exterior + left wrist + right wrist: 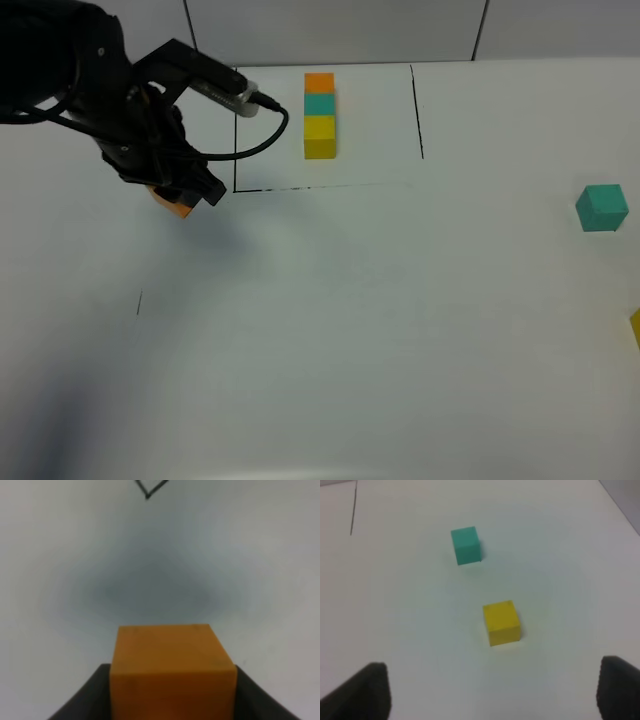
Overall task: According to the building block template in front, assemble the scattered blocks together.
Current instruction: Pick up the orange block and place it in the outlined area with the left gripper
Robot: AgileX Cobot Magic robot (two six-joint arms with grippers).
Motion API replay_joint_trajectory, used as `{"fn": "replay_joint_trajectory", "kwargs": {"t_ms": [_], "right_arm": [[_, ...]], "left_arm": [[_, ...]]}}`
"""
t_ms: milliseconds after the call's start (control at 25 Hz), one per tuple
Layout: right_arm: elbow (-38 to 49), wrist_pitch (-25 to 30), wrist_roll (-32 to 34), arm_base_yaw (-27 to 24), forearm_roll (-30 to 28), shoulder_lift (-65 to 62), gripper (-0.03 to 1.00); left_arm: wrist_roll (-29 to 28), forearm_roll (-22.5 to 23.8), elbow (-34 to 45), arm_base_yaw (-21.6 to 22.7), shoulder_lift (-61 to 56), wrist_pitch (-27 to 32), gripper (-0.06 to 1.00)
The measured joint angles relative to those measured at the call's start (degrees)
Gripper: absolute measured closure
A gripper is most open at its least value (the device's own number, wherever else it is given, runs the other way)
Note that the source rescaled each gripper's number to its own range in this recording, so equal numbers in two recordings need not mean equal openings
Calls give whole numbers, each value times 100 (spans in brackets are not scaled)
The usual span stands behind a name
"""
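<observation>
Left gripper [185, 193]: pinching orange cube [172, 675], far-left area of bench [350, 350].
Right gripper [492, 690]: spread wide.
Teal cube [601, 208], yellow cube [501, 622]: near right edge.
Template [320, 115]: far edge, 3 cubes.

Table [350, 330]: plain white, matte, no pattern, a soft grey shadow on my left side.

Template row [320, 115]: three solid cubes, orange, then teal, then yellow. No print on any face.

Drawn frame [235, 150] around it: thin black line. One short black tick mark [139, 302] sits apart on the white.

Orange cube [172, 672]: solid orange, the top face lighter and the near face a shade deeper.

Teal cube [466, 545]: even teal-green, the side face darker.

Yellow cube [502, 623]: bright plain yellow, the side face duller.

My left gripper [185, 195]: black all over, with a black cable [270, 135] ending in a silver-grey plug.

My right gripper [495, 695]: fingers [367, 692] matte black, unmarked.
</observation>
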Motion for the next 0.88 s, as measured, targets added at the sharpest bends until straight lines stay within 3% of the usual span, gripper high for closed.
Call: {"fn": "replay_joint_trajectory", "kwargs": {"t_ms": [400, 880], "right_arm": [[0, 0, -5, 0, 0, 0, 27], [0, 0, -1, 0, 0, 0, 27]], "left_arm": [[670, 10, -1265, -528, 1247, 868, 94], [1901, 25, -3387, -991, 2664, 1936, 94]]}}
